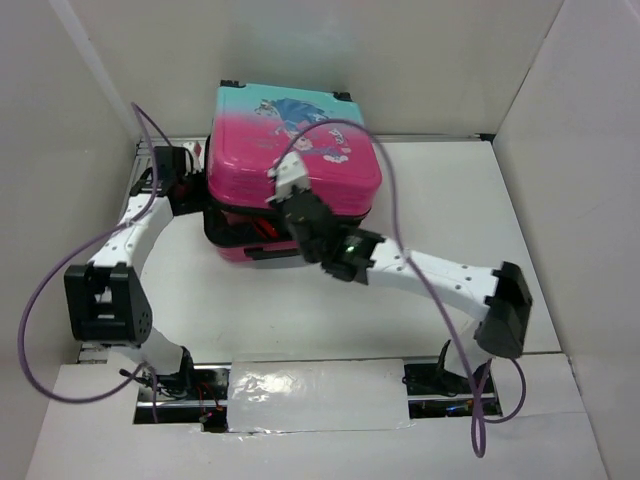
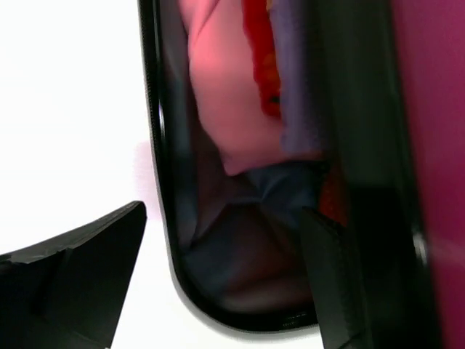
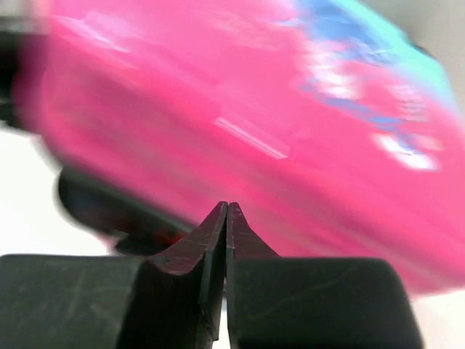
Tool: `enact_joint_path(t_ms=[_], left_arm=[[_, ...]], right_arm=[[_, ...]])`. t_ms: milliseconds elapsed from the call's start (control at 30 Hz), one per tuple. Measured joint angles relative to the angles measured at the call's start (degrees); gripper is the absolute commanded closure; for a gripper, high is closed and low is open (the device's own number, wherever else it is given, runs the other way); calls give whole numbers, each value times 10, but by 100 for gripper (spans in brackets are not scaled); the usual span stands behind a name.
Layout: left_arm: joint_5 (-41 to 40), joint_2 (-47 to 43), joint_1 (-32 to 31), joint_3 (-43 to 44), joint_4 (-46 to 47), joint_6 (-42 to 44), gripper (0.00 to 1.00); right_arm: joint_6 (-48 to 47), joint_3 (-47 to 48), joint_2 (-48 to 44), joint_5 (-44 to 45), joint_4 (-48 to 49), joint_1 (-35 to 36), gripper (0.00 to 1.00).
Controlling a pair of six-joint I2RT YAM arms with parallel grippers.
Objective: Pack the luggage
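Note:
The luggage (image 1: 300, 130) lies flat at the back middle of the table, its pink-to-teal lid lowered almost onto the black-rimmed lower half. A narrow gap stays at the front, where red shows inside. My left gripper (image 1: 195, 175) is at the case's left side and stands open. In the left wrist view, the left gripper (image 2: 224, 211) straddles the lower shell's black rim (image 2: 163, 218), with pink, red and blue clothing (image 2: 225, 94) inside. My right gripper (image 1: 288, 182) moves over the lid's front part. In the right wrist view, the right gripper (image 3: 227, 207) is shut on nothing before the blurred pink lid (image 3: 218, 109).
White walls (image 1: 60, 120) box in the table (image 1: 240, 300) on the left, back and right. Purple cables (image 1: 40, 290) loop out from both arms. A shiny white strip (image 1: 315, 395) lies between the arm bases at the near edge.

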Motion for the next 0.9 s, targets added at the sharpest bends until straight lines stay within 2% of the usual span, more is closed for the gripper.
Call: enact_joint_path(t_ms=[100,167,300,400,500,667,800,900], left_arm=[[3,-63,-2,12,-7,13,1],[12,-87,-4,17,-9,17,1],[2,-125,15,9,-23,-4,1],[-23,-142,39,-9,-42,-22,1],[-50,-155,68,-26,-63,-44,1],[-75,-169,109,-28,-87,-23,1],[-96,-171,118,-28,-97,4,1],[-138,-160,118,-9,-130,26,1]], right_arm=[[32,-40,-75,-68,-3,-83,85],[48,-47,-118,-95,-3,-130,85],[71,-43,-162,-140,-3,-184,83],[91,-42,-162,-162,-12,-224,82],[125,-42,-149,-201,-30,-294,80],[182,-43,-114,-275,-49,-409,78],[197,-66,-98,-339,-47,-424,74],[194,-104,-98,-381,-41,-409,61]])
